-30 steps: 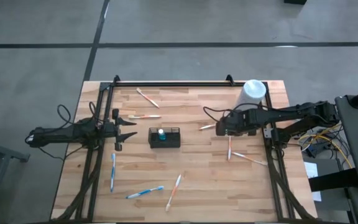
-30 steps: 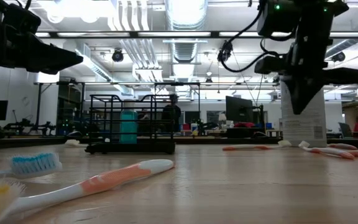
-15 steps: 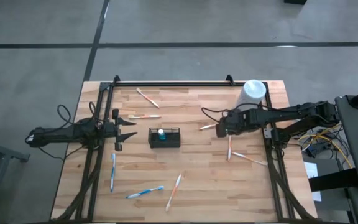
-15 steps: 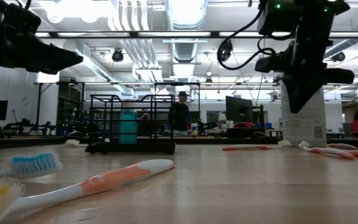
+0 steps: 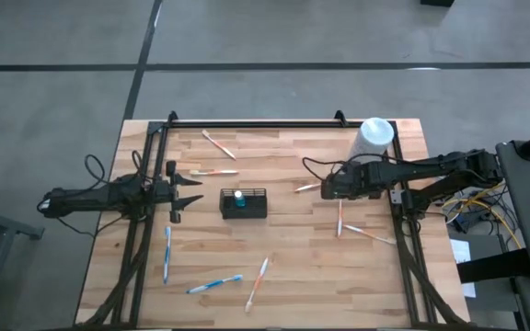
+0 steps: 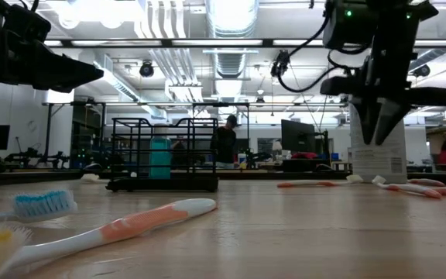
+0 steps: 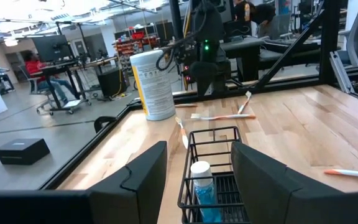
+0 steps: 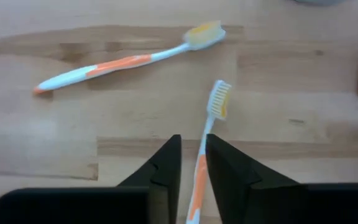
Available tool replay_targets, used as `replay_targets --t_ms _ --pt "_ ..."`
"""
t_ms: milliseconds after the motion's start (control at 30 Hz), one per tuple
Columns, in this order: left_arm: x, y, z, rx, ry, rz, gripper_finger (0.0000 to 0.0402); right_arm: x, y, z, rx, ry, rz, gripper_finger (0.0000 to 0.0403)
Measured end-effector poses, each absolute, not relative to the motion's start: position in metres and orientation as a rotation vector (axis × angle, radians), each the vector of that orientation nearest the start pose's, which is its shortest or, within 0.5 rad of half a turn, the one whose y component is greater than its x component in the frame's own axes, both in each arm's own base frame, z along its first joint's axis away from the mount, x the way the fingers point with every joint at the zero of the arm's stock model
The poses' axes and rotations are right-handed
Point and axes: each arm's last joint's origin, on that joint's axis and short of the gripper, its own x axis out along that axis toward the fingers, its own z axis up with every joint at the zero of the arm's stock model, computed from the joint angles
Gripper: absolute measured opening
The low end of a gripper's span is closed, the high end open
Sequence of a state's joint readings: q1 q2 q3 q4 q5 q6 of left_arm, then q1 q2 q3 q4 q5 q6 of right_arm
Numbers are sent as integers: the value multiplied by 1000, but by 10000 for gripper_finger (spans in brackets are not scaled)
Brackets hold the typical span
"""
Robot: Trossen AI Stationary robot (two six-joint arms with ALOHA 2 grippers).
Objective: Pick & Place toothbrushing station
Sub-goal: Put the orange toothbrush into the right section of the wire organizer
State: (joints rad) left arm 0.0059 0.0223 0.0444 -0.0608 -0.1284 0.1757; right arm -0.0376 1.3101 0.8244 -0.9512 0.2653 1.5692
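The black wire-mesh basket (image 5: 244,202) stands on its base mid-table, with a blue bottle (image 5: 238,198) upright inside it; it also shows in the low view (image 6: 163,155) and the left wrist view (image 7: 213,180). My left gripper (image 5: 194,188) waits open to the left of the basket, fingers pointing at it. My right gripper (image 5: 325,189) hangs above the table (image 6: 379,138), pointing down, fingers a narrow gap apart (image 8: 193,149). An orange-and-white toothbrush (image 8: 213,109) lies flat on the wood below that gap. A second one (image 8: 123,62) lies beside it.
A tall white canister (image 5: 374,138) stands at the far right, close behind my right arm. Several more toothbrushes lie about: far left (image 5: 218,144), (image 5: 213,172), near left (image 5: 167,253), near middle (image 5: 214,284), (image 5: 259,280), right (image 5: 371,234). A black frame rail (image 5: 256,123) runs along the far edge.
My right gripper has drifted slightly toward the table's right edge, staying above the table.
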Motion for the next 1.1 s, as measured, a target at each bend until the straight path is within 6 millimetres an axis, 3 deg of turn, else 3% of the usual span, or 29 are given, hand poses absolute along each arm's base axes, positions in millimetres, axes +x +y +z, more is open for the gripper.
replay_targets --t_ms 233,500,833,1100 --pt "96 4 171 178 50 131 186 204 -16 185 1190 806 -1365 124" --pt "96 4 171 178 51 130 186 202 -18 167 1204 766 -1437 139" --pt "96 4 171 178 55 129 186 204 -18 140 1212 758 -1443 125" --pt "96 4 171 178 57 129 186 209 -19 137 1169 758 -1433 84"
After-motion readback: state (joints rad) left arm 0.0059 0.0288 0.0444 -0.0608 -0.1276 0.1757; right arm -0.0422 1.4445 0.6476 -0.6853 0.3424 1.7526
